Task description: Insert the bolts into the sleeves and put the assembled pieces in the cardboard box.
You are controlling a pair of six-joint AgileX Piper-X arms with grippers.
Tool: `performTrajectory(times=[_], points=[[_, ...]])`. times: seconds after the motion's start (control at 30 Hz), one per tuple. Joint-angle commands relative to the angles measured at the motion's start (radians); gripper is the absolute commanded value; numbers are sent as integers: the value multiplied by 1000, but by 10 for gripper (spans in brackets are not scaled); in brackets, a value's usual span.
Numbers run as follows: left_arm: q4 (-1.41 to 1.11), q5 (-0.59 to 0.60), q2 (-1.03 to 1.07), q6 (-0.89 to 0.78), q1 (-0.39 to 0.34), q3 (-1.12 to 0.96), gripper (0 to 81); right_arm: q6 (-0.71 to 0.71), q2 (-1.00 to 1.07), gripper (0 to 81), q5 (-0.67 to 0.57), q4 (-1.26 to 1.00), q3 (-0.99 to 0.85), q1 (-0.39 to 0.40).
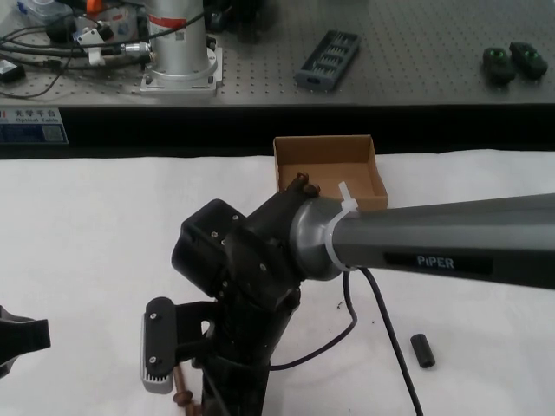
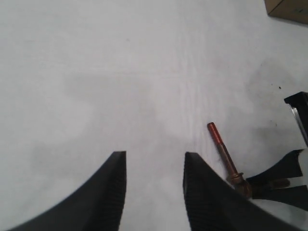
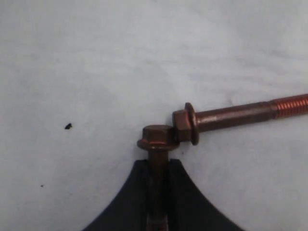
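Note:
My right gripper [image 3: 157, 166] is shut on the shank of a copper bolt [image 3: 155, 138], low over the white cloth. The held bolt's head touches the head of a second copper bolt [image 3: 236, 115], which lies flat on the cloth. In the high view the right arm [image 1: 434, 238] crosses from the right, with both bolts [image 1: 182, 387] beside its wrist at the near edge. My left gripper [image 2: 154, 159] stands open over bare cloth, well to the left of the lying bolt [image 2: 222, 153]. A black sleeve [image 1: 422, 350] lies at the near right. The cardboard box [image 1: 375, 178] sits at the back centre.
The white cloth [image 1: 87, 225] covers the bench. The right arm's black cable [image 1: 390, 338] trails over the cloth near the sleeve. Behind the cloth is a perforated metal table with a post base [image 1: 179, 52], a dark tray [image 1: 328, 57] and two dark green parts [image 1: 515, 61].

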Motion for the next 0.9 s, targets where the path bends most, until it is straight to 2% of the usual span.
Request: performTrajectory(times=[0.0, 0.2, 0.33, 0.43, 0.57, 0.87], points=[[-5, -6, -7, 7, 3, -3, 294, 1, 13, 22, 93, 3, 21, -32], [-5, -2, -7, -5, 3, -3, 294, 42, 13, 22, 93, -5, 24, -59], [-5, 77, -7, -44, 3, -3, 294, 57, 4, 22, 98, -3, 24, -72], [-5, 86, -7, -50, 3, -3, 294, 83, -22, 22, 97, 1, 24, -80], [-5, 120, -7, -81, 3, -3, 294, 118, -86, 22, 97, 3, 21, -96], [-49, 279, -7, -241, -1, 52, 294, 253, -290, 22, 81, 18, 21, -146]])
